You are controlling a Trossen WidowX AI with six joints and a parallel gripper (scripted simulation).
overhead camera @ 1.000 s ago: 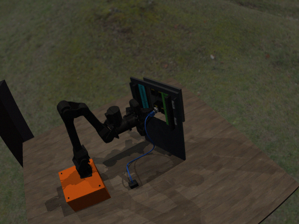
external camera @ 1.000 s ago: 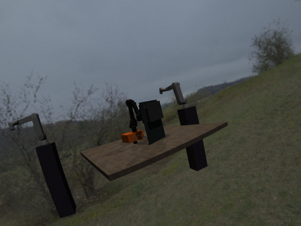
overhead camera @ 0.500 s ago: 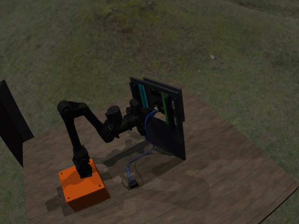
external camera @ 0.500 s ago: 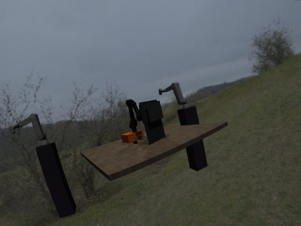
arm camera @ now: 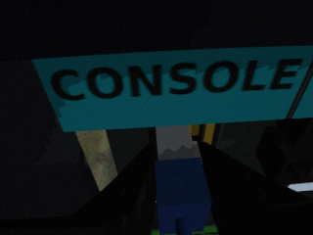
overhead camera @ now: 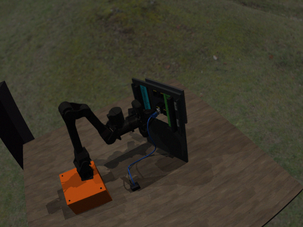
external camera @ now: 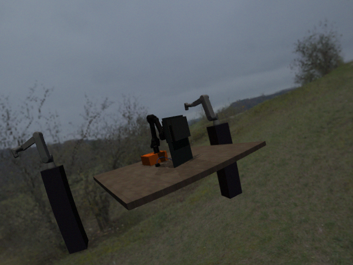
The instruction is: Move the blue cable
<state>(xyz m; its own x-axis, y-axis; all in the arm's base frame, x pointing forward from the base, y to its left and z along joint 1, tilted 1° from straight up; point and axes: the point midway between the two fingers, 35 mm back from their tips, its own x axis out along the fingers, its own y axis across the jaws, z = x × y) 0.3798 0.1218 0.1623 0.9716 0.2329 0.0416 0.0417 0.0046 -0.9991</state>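
from the top we see a smooth blue cable point(overhead camera: 155, 144) curving from the upright dark panel point(overhead camera: 168, 139) to a small black block point(overhead camera: 135, 187) on the brown wood-grain table point(overhead camera: 220, 170) point(external camera: 176, 179), right of the boxy orange base point(overhead camera: 83, 187) point(external camera: 148, 159).

in the exterior view we see the table's near edge jutting past the panel.

at the wrist we see the black pincer point(arm camera: 175, 151), nearly closed, gripping the blue-and-grey blocky plug point(overhead camera: 156, 113) point(arm camera: 181, 183) beneath a flat teal console label point(arm camera: 181, 88).

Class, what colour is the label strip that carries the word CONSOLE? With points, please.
The label strip point(overhead camera: 145, 97) point(arm camera: 166, 110) is teal, with dark lettering; the wrist view shows it best.
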